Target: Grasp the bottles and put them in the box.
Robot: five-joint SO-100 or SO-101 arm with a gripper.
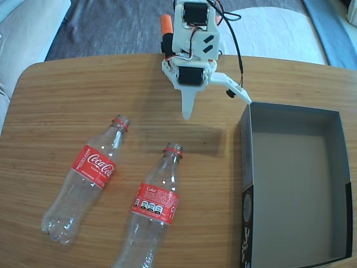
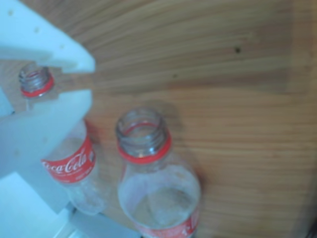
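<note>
Two clear bottles with red labels and no caps lie on the wooden table, necks pointing toward the arm. The left bottle and the right bottle lie side by side, a little apart. My gripper hangs open above the table beyond their necks, holding nothing, one finger pointing down and the other spread toward the box. The dark box sits empty at the right. In the wrist view the white fingers partly cover the left bottle; the right bottle shows its open mouth.
The wooden table has a rounded far-left corner. Behind it lie a grey cloth and a white cushion. The box's near-left wall carries white print.
</note>
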